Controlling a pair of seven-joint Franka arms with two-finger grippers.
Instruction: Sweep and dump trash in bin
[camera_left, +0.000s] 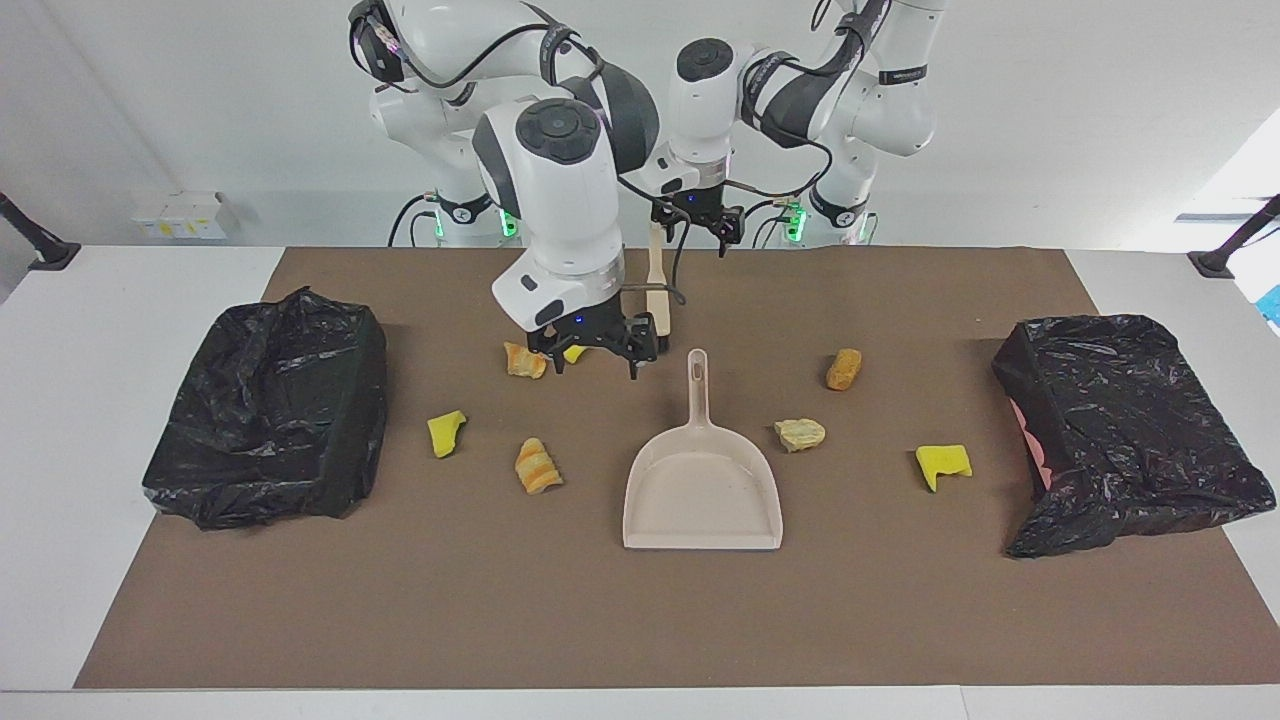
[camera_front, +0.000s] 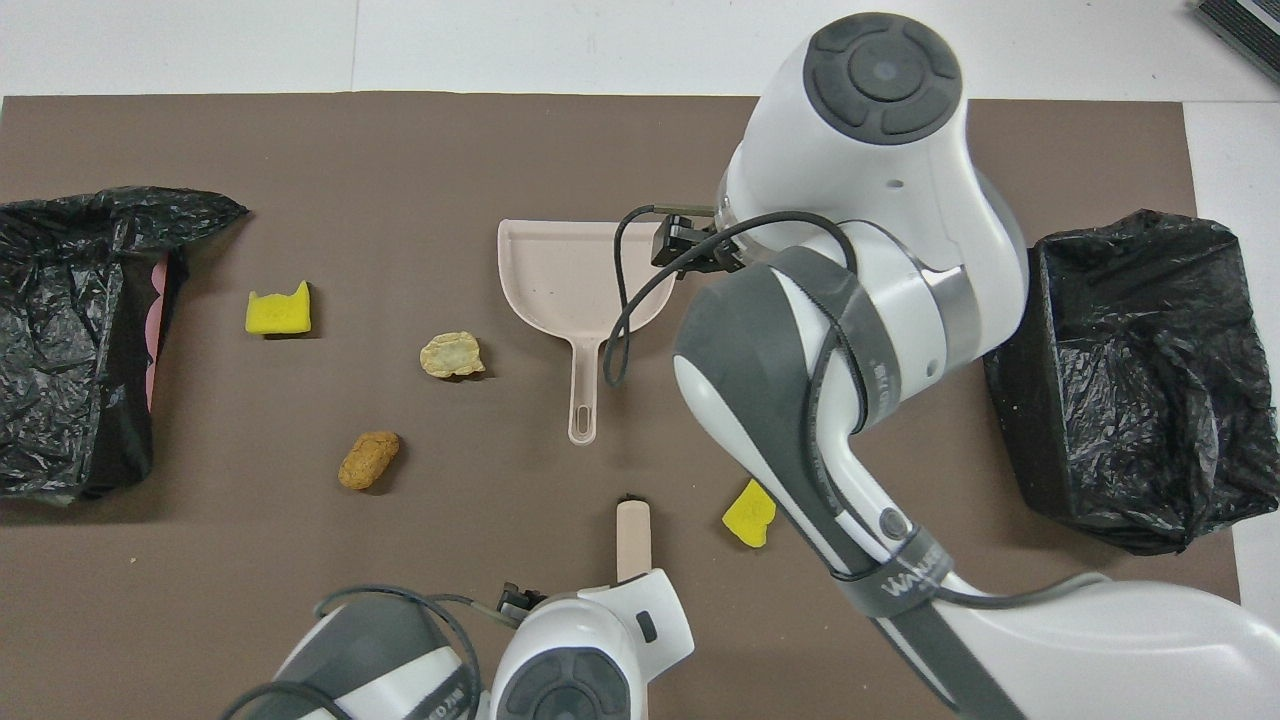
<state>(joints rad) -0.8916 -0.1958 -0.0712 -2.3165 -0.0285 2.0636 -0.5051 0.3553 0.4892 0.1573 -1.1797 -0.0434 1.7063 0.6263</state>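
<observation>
We see L end effector (camera_left: 698, 228) over brush (camera_left: 656, 285) handle, fingers apart, holding nothing. R end effector (camera_left: 597, 352) hangs w/ fingers spread, empty, high over dustpan's edge. Trash (camera_left: 538, 466) lies scattered on mat (camera_left: 640, 620) either side of dustpan (camera_left: 702, 485), between two bins (camera_left: 265, 410).

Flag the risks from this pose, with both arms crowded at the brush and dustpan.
1. The left hand hangs open over the handle end of the brush, while the right hand is open over the dustpan's edge. The arms could clash there.
2. The right hand is high over the dustpan's edge. If it comes down there, it may knock the dustpan out of place.
</observation>
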